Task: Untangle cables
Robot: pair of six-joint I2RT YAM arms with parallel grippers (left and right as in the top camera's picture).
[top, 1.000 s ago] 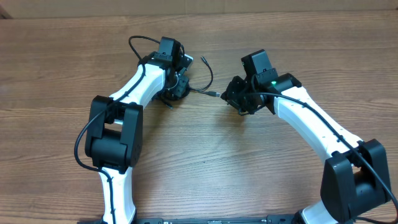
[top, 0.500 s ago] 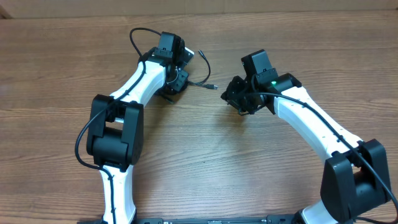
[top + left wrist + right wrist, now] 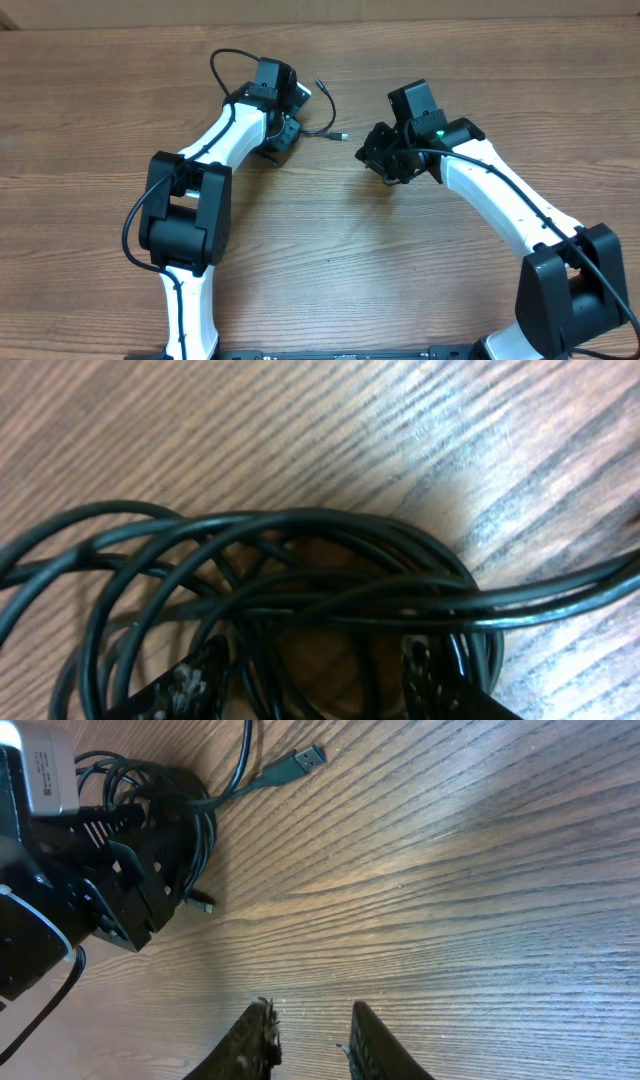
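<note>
The left gripper [image 3: 305,675] is hanging low over the cables [image 3: 300,575], a tangled coil of thin black cords that is lying on the wooden table [image 3: 320,260]. Its two fingers [image 3: 190,680] are standing apart, not clamping anything, and several strands are crossing the gap between them while most of the loops are spreading out just beyond the fingertips. One thicker-looking strand is running off past the finger on the right side of the left wrist view, towards the frame edge. From overhead, the left gripper [image 3: 283,135] is covering most of the coil, with loose cord ends trailing out of it towards the right gripper [image 3: 368,155], which is sitting well apart from the bundle. In the right wrist view, the right gripper [image 3: 310,1040] is showing its fingers [image 3: 255,1035] only narrowly parted, with bare wood grain between them and nothing held. Far ahead of those fingertips, a cord is ending in a grey USB plug [image 3: 308,758] that is lying flat on the wood, and a small plug [image 3: 203,905] is resting just beside the black body of the left gripper, where the coil is bunching up.
</note>
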